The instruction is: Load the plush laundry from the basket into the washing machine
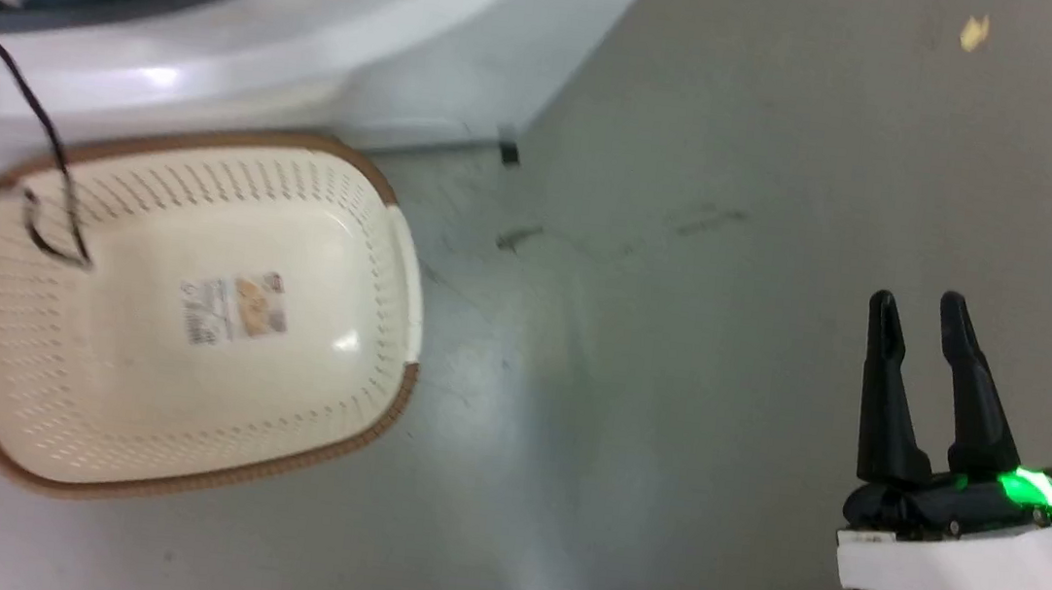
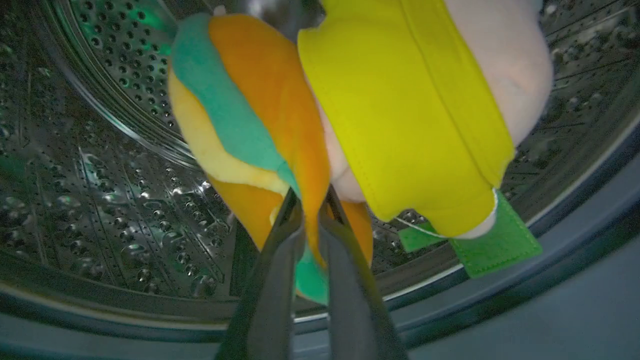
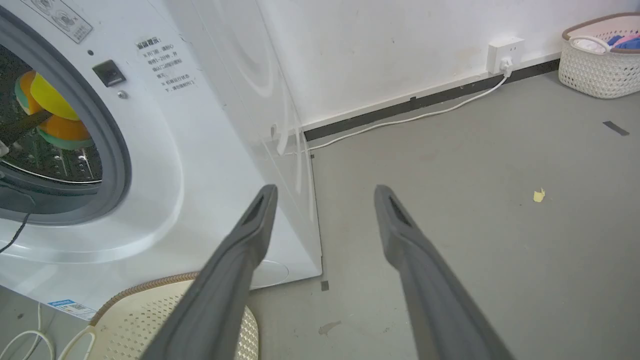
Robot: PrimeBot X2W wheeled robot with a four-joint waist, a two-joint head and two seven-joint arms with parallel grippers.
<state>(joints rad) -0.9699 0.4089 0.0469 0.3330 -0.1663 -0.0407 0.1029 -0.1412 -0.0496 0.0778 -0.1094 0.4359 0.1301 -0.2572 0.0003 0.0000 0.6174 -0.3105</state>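
Note:
Inside the washing machine's (image 3: 210, 150) perforated steel drum (image 2: 100, 200), my left gripper (image 2: 312, 202) is shut on the orange burger-like plush (image 2: 260, 100) with its green stripe. The yellow-and-pale-pink plush (image 2: 400, 100) with a green bit (image 2: 495, 245) hangs pressed against it, off the drum floor. Both toys (image 3: 45, 110) show through the door opening in the right wrist view. The cream basket (image 1: 302, 379) stands on the floor before the washer (image 1: 397, 37), holding nothing but its label sticker (image 1: 234, 308). My right gripper (image 1: 918, 305) is open, low at the right, far from the basket.
A thin black cable (image 1: 59, 178) hangs over the basket's far left corner. Grey floor (image 1: 730, 307) stretches to the right of the washer. By the wall are a socket (image 3: 505, 52) with a white cord and a second white basket (image 3: 600, 60) of clothes.

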